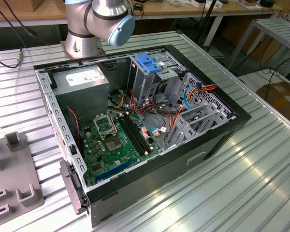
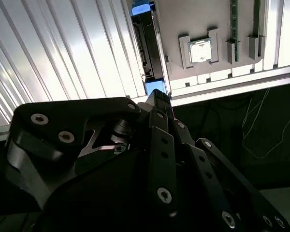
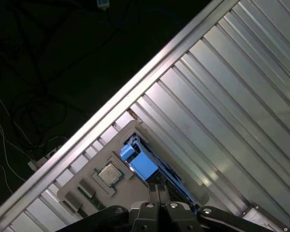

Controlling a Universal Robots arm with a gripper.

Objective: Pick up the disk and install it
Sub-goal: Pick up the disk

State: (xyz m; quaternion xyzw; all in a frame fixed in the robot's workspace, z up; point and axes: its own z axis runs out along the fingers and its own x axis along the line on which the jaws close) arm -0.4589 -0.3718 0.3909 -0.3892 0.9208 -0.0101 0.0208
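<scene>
The disk stands on its edge in a slot of a grey holder plate, with its blue plastic frame showing at the ends. In the second wrist view the disk is a dark slab with blue tips along the plate's side. My gripper hangs above the disk's near end, apart from it. Its black fingers meet at a point and hold nothing, so the gripper is shut.
A processor chip and a memory stick lie in the holder plate's other slots. In the exterior view an open computer case lies on the ribbed metal table, holding a blue-handled drive cage and a grey power supply. The arm's base stands behind it.
</scene>
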